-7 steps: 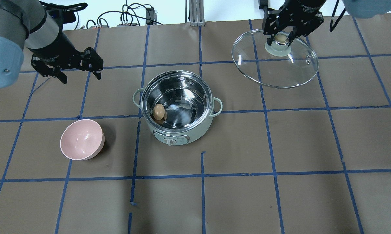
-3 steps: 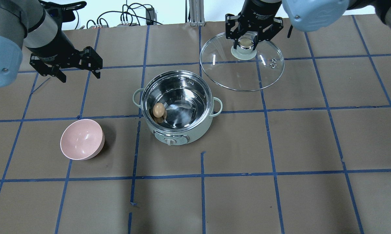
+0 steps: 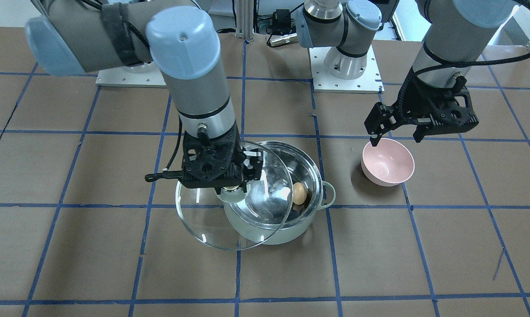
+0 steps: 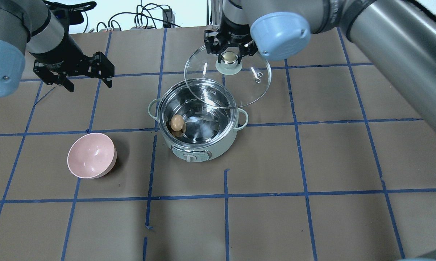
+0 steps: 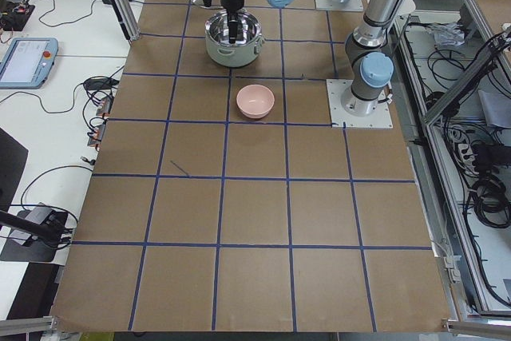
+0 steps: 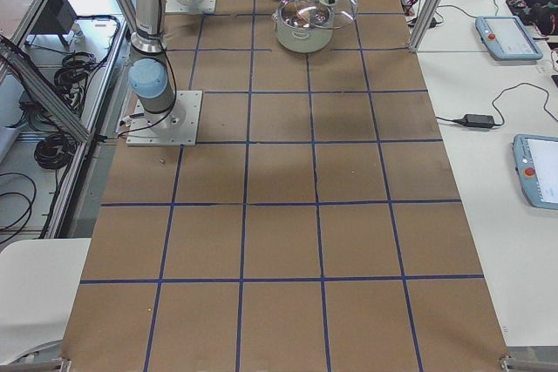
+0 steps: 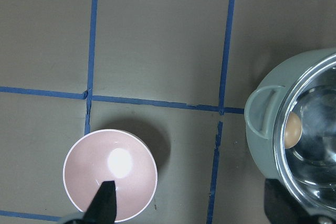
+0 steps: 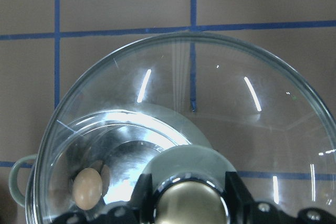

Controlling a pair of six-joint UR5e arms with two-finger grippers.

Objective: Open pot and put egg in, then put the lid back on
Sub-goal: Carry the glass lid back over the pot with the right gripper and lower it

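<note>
The mint-green pot (image 4: 218,149) stands open at the table's middle, with the tan egg (image 4: 177,123) inside against its left wall. My right gripper (image 4: 229,55) is shut on the brass knob of the clear glass lid (image 4: 239,88). It holds the lid in the air, overlapping the pot's far right rim. In the front view the lid (image 3: 205,222) covers part of the pot (image 3: 291,234) but not the egg (image 3: 298,193). The right wrist view shows the egg (image 8: 87,187) through the lid (image 8: 210,93). My left gripper (image 4: 90,85) is open and empty, far left of the pot.
An empty pink bowl (image 4: 91,155) sits front left of the pot, below my left gripper (image 3: 397,140) in the front view. The left wrist view shows the bowl (image 7: 110,182) and the pot's handle (image 7: 262,109). Cables lie along the far edge (image 4: 141,20).
My right gripper has carried the lid leftward from the far right of the table to over the pot's far right rim. The left arm, pot, egg and bowl have not moved.
</note>
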